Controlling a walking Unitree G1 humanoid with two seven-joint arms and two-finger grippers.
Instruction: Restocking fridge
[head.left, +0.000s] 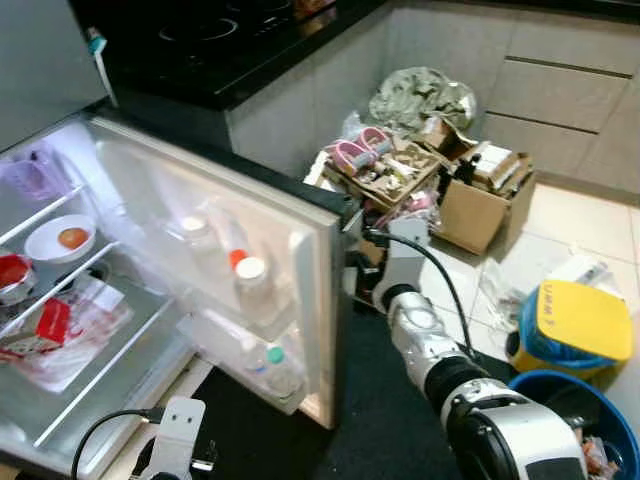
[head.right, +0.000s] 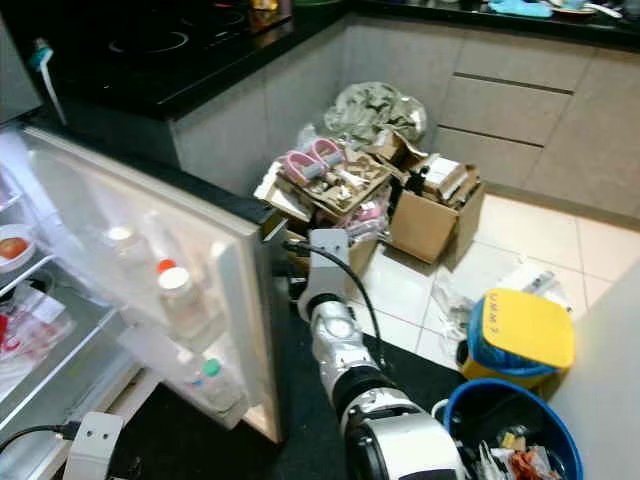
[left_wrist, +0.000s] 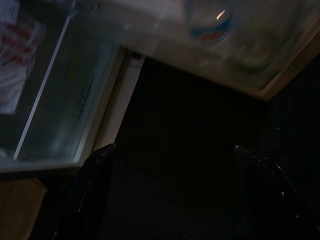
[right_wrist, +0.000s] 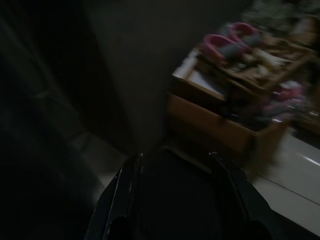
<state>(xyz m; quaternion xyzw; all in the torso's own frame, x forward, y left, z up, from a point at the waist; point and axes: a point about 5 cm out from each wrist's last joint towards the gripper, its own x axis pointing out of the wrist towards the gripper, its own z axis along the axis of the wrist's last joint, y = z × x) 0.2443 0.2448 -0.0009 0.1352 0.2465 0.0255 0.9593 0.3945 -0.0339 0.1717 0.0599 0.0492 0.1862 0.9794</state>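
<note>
fridge (head.left: 60, 330) stands open, door (head.left: 300, 250) swung wide toward the robot. door racks hold several clear bottles: one with a white cap (head.left: 250, 268) in the upper rack near the door's outer edge, one with an orange cap (head.left: 237, 258) just behind it, one with a green cap (head.left: 274, 355) in the lower rack. inside, on the wire shelves: a white bowl (head.left: 60, 238) with something orange in it on the upper shelf, a red-lidded pot (head.left: 12, 275) at the shelf's left edge, a clear bag with red print (head.left: 62, 330) lying on the lower shelf.

right gripper (right_wrist: 177, 172) is stretched forward past the door's outer edge, fingers (right_wrist: 125, 185) spread apart and holding nothing, aimed at the dark cabinet side and a cardboard box (right_wrist: 225, 127) on the floor. left gripper (left_wrist: 172, 155) hangs low in front of the fridge's bottom edge, fingers spread wide, nothing between them, the lower door rack and its bottles just ahead.

floor beyond the door: open cardboard boxes (head.left: 480, 200) heaped with clutter, pink slippers (head.left: 360, 150) on top of one, a yellow-lidded bin (head.left: 585, 320), a blue bucket (head.right: 510, 425) near the right arm. black hob (head.left: 210, 30) on the counter above.
</note>
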